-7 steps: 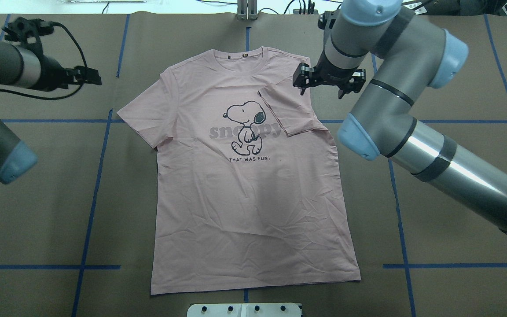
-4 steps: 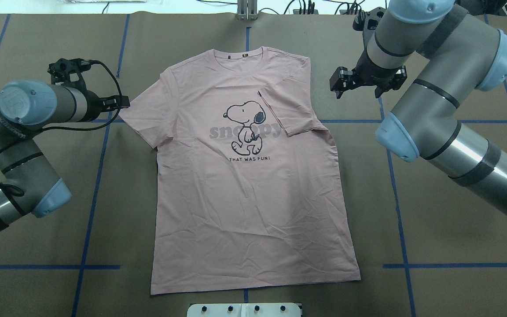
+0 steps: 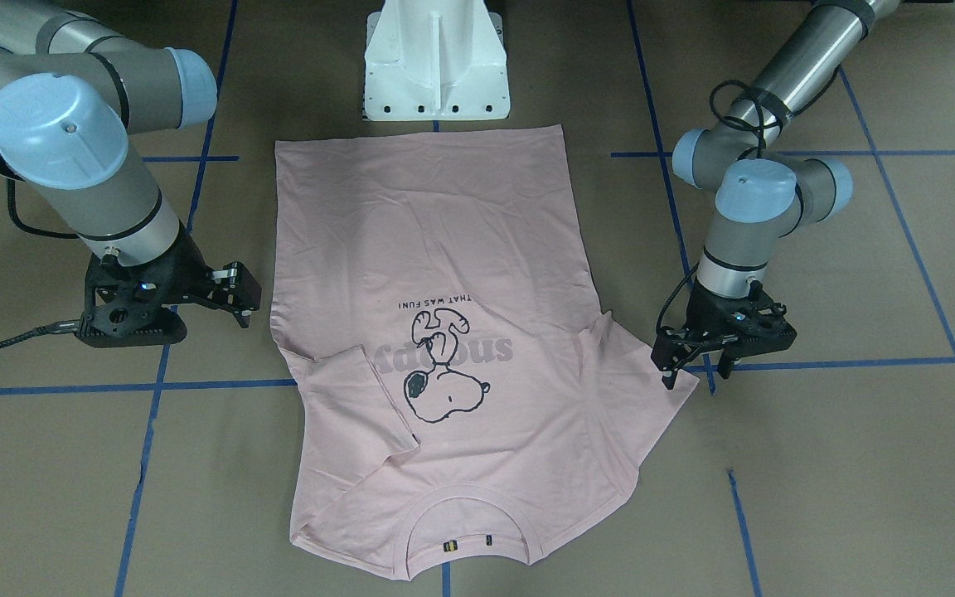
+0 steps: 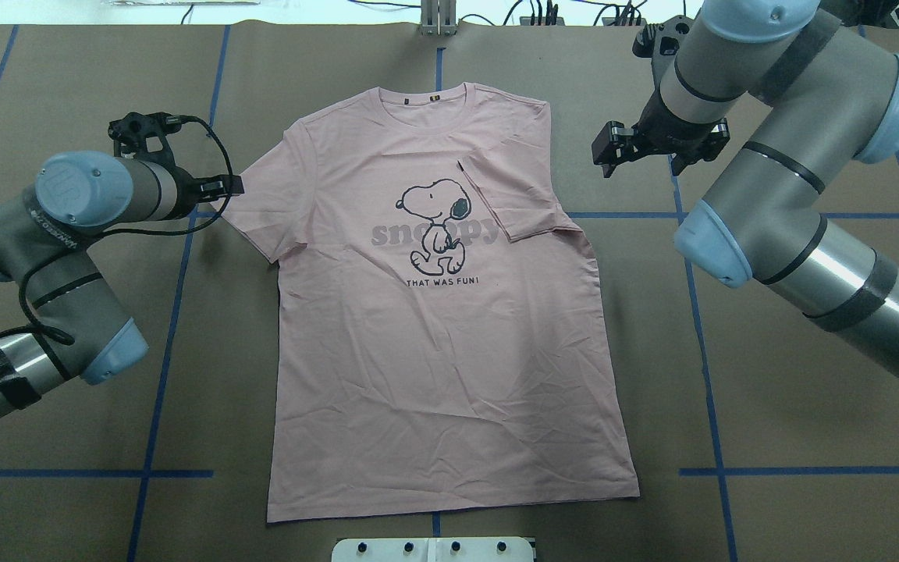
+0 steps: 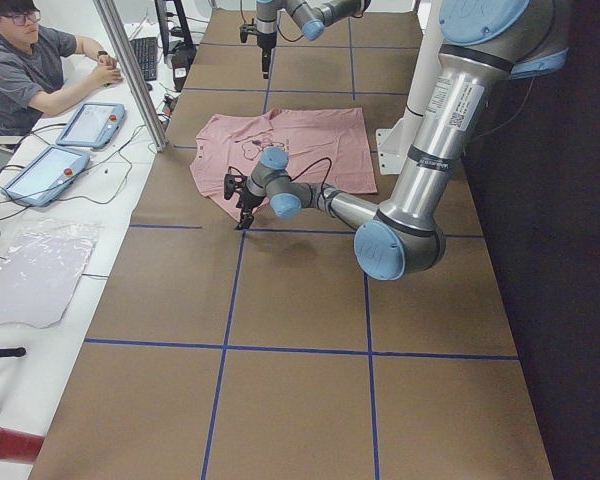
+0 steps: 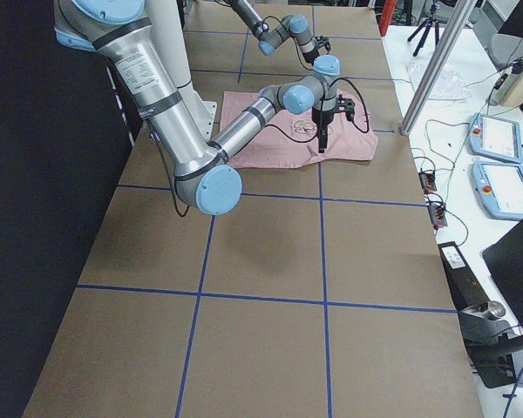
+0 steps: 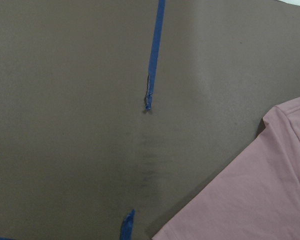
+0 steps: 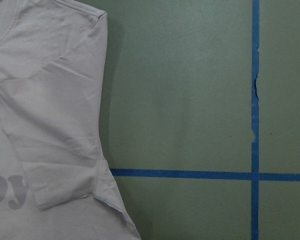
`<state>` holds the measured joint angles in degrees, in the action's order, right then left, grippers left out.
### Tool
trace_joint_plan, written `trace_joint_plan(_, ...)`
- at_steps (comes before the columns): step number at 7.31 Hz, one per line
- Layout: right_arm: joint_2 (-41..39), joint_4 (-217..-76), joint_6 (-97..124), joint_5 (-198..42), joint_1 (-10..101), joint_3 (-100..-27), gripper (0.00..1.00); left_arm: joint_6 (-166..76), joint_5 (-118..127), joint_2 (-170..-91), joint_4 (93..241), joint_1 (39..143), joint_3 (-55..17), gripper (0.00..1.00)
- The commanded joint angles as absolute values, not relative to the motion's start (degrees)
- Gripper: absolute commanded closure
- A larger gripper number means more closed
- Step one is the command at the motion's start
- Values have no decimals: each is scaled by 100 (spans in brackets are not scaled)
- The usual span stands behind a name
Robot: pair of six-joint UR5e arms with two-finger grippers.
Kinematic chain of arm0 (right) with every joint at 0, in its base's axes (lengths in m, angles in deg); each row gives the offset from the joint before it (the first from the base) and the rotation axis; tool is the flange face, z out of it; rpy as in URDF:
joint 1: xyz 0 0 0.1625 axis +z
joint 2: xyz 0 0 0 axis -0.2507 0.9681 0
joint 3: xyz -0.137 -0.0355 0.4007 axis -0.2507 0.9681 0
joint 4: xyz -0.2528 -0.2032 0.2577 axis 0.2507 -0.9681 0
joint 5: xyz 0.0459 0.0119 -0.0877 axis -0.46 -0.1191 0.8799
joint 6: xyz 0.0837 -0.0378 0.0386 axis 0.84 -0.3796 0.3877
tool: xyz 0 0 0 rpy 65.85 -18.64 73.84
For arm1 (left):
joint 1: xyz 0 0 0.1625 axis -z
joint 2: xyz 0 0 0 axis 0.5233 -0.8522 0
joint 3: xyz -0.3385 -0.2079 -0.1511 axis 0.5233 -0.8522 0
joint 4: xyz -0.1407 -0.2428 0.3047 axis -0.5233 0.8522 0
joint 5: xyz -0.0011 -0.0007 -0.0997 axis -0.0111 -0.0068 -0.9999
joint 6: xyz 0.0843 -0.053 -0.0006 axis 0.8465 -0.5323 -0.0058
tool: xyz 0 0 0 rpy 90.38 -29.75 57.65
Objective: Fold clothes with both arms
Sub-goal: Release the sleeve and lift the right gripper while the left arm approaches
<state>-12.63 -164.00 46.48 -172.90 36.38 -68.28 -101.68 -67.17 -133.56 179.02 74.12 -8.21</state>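
Observation:
The pale pink Snoopy T-shirt [image 4: 434, 351] lies flat, print up, collar away from the robot; it also shows in the front view [image 3: 444, 232]. Its sleeve on the robot's right side [image 4: 512, 195] is folded in over the chest and shows in the right wrist view [image 8: 50, 125]. The other sleeve [image 4: 254, 211] lies spread out. My left gripper [image 4: 227, 187] is open and empty, low at that sleeve's outer tip [image 3: 693, 371]. The left wrist view shows only the sleeve's edge [image 7: 270, 190]. My right gripper [image 4: 644, 160] is open and empty, beside the shirt's shoulder and apart from it [image 3: 239, 303].
Brown paper with blue tape lines [image 4: 176, 297] covers the table. The white pedestal base [image 3: 436, 66] stands at the shirt's hem. A metal post [image 4: 438, 19] stands at the far edge. An operator [image 5: 30, 70] with tablets sits beyond the far edge.
My right gripper has moved away from the folded sleeve, off the shirt to the right. My left arm has swung in to the spread sleeve's tip.

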Motion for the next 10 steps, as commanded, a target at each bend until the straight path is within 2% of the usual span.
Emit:
trace_joint_plan(1,-1263,-16393,4662,-17290,3637,-6826,0,-10153,-6714,-13367,17900,7409,-800,11)
trace_joint_plan(5,-1254,-16393,4662,-17290,3637,-6826,0,-10153,-6714,-13376,17882,7409,-818,16)
trace_joint_plan(7,-1254,-16393,4671,-17281,3637,-6826,0,-10153,-6732,-13367,17891,7401,-826,42)
trace_joint_plan(9,-1254,-16393,4662,-17281,3646,-6826,0,-10153,-6732,-13367,17882,7400,-818,50)
trace_joint_plan(10,-1254,-16393,4671,-17281,3646,-6826,0,-10153,-6741,-13367,17882,7400,-826,65)
